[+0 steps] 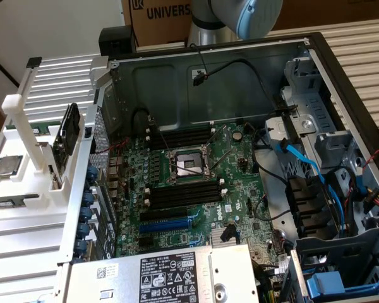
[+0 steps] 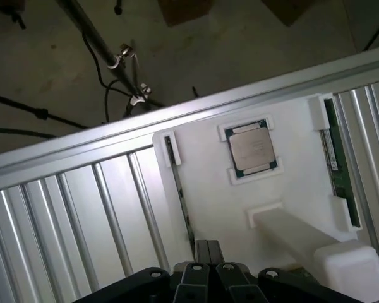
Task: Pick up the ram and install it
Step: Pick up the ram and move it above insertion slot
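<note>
- The open computer case point(image 1: 341, 69) lies on its side and takes up the middle and the exterior view's right, with loose blue and black cables along its right side
- A ribbed metal surface point(image 2: 63, 208) lies just beside the case, at the exterior view's left
- The grey arm point(image 1: 240, 16) shows at the far edge, beyond the case wall
- The green motherboard point(image 1: 240, 183) lies flat inside the case, with a square processor socket near its middle
- A power supply point(image 1: 164, 274) with a white label sits at the near edge of the case
- A white plastic holder point(image 2: 208, 189) rests on the ribbed surface, with a white post rising from it
- Long black memory slots point(image 1: 183, 192) with white end clips run across the board, near and far of the socket; a blue expansion slot point(image 1: 177, 223) lies nearer
- Two ram point(image 2: 336, 158) sticks, thin and green, stand on their long edges between white clips, one along each side of the holder, well apart from the board
- A square processor chip point(image 2: 252, 148) lies flat in white brackets on the holder, between the two ram sticks
- The hand point(image 2: 208, 249) hangs above the holder with its fingers pressed together and nothing between them, closer to the ram stick at the wrist view's left than to the one at its right
</note>
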Robot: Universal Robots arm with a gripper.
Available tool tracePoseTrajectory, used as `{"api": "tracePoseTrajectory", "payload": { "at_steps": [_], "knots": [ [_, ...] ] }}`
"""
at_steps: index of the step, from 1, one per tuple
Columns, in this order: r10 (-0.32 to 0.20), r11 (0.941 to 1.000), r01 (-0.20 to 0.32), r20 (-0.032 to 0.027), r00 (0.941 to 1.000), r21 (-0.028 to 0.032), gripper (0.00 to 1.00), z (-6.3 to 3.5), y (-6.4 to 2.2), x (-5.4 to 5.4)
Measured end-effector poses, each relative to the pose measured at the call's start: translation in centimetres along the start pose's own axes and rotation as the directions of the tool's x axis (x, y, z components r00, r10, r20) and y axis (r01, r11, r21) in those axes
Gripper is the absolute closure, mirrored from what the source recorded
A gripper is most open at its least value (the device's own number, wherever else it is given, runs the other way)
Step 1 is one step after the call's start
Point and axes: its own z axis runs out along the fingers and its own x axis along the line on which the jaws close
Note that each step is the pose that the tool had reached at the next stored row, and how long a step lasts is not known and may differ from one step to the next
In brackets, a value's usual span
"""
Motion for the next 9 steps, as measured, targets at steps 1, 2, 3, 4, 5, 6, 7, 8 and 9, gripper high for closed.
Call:
{"api": "tracePoseTrajectory", "payload": {
  "at_steps": [1,2,3,4,5,6,7,8,9],
  "knots": [
    [-0.007,1.0,0.007,0.0001,1.0,-0.0003,0.9,0.1,-0.03,0.1],
    [-0.019,0.9998,0.019,0.0001,0.9998,-0.0009,0.9,0.31,-0.1,0.3],
    [-0.026,0.9997,0.026,0.0,0.9997,-0.0014,0.9,0.41,-0.13,0.4],
    [-0.032,0.9995,0.032,0.0001,0.9995,-0.0016,0.9,0.52,-0.16,0.5],
    [-0.039,0.9992,0.039,0.0001,0.9992,-0.002,0.9,0.65,-0.18,0.6],
    [-0.046,0.9989,0.046,0.0,0.9989,-0.0025,0.9,0.78,-0.2,0.7],
    [-0.092,0.9958,0.092,0.0002,0.9958,-0.0049,0.9,1.64,-0.25,0.9],
    [-0.102,0.9947,0.102,0.0002,0.9947,-0.0055,0.9,1.82,-0.26,0.9],
    [-0.112,0.9936,0.112,0.0003,0.9937,-0.006,0.9,2.0,-0.28,0.9]
  ]
}}
